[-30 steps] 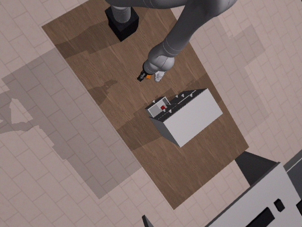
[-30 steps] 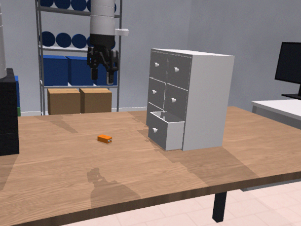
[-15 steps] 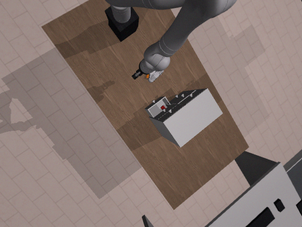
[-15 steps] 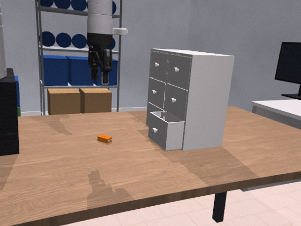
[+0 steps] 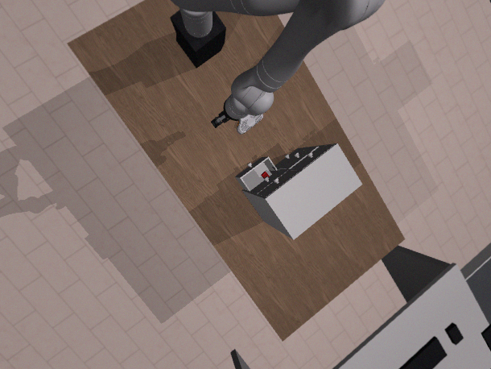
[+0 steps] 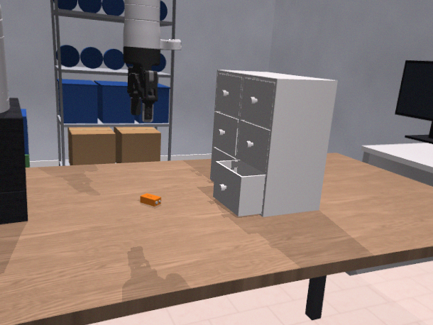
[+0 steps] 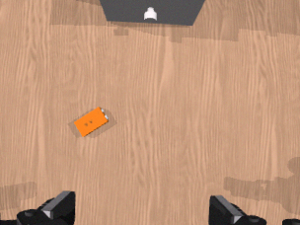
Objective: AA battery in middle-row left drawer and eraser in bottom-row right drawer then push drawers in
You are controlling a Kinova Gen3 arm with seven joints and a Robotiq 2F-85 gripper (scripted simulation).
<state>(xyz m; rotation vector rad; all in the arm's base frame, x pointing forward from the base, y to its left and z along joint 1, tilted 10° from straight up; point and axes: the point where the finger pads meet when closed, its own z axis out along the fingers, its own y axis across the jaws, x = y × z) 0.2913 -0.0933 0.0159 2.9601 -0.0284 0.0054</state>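
Observation:
The small white chest (image 6: 273,142) stands on the wooden table, its grey drawer fronts facing the arm. Its bottom right drawer (image 6: 239,186) is pulled out partway; the other drawers look pushed in. My gripper (image 6: 142,113) is open and empty, high above the table, pointing down. Below it lies a small orange block-shaped battery (image 7: 91,122) with two terminals, also in the side view (image 6: 150,199). I see no AA battery.
The arm's black base block (image 6: 12,163) stands at the table's left end. A shelf with blue bins and cardboard boxes (image 6: 113,142) stands behind the table. A monitor (image 6: 415,96) sits on a white desk at the right.

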